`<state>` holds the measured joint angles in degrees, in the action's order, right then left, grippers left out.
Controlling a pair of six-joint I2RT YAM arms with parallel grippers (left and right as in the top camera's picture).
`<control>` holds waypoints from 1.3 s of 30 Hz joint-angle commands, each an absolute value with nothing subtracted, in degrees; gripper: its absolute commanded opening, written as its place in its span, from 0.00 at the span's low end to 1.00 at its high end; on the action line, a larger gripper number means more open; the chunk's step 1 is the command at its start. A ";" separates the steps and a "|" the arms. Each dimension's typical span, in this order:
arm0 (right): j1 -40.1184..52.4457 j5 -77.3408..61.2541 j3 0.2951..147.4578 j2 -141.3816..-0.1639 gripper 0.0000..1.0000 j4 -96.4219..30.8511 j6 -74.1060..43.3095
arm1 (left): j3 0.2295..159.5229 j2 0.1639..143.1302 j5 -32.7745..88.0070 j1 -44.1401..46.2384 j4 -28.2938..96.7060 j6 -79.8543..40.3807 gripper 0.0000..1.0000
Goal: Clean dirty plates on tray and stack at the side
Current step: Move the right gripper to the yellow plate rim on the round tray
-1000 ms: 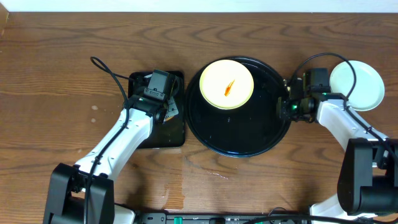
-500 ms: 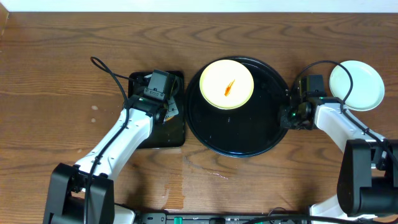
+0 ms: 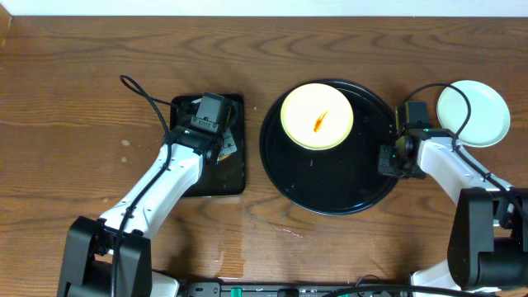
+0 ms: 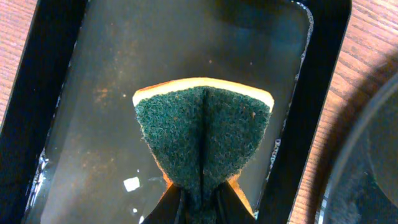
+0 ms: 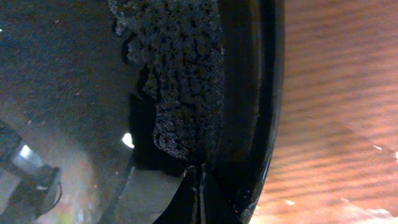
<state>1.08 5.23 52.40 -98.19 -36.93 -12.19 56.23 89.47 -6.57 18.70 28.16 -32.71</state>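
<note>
One smeared plate (image 3: 318, 116) on tray (image 3: 330, 181) (centre frame).
Left gripper (image 4: 199, 208) pinches sponge (image 4: 203, 134); right gripper (image 5: 199, 186) presses shut against the inside of the tray's rim; jerking could slide plate.

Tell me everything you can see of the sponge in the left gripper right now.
The green-faced yellow sponge is folded down its middle, rough green scouring side outward, yellow foam showing along the top edge. The left gripper pinches its lower end, jaws shut on it. It sits over the wet small rectangular black tray; whether it touches the tray floor cannot be told.
</note>
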 commanded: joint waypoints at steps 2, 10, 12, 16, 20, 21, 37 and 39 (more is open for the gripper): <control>-0.21 13.41 50.70 -99.70 0.01 -38.59 -13.74 | 56.03 89.17 -6.90 18.50 28.25 -31.94 0.13; -0.51 9.41 50.70 -99.70 0.01 -37.08 -15.38 | 56.03 89.17 -6.90 18.50 28.23 -31.94 0.14; -0.45 5.15 50.70 -99.70 0.09 -35.46 -14.92 | 56.03 89.17 -6.90 18.50 28.23 -31.94 0.14; -0.45 -3.46 51.03 -99.70 0.31 -31.00 -9.21 | 56.03 89.17 -6.90 18.50 28.23 -31.94 0.13; -0.45 -6.33 53.69 -99.59 0.36 -29.12 -10.26 | 56.03 89.17 -6.90 18.50 28.18 -31.92 0.08; -0.43 -7.51 54.70 -99.59 0.37 -29.10 -10.24 | 56.03 89.17 -6.87 18.50 28.03 -31.90 0.08; 0.82 -19.99 58.54 -99.61 0.45 -20.93 -18.17 | 56.03 95.46 -6.63 18.61 19.94 -30.44 0.08; 1.13 -19.99 58.52 -99.61 0.44 -21.02 -18.41 | 56.03 96.44 -5.96 18.61 18.35 -30.44 0.08</control>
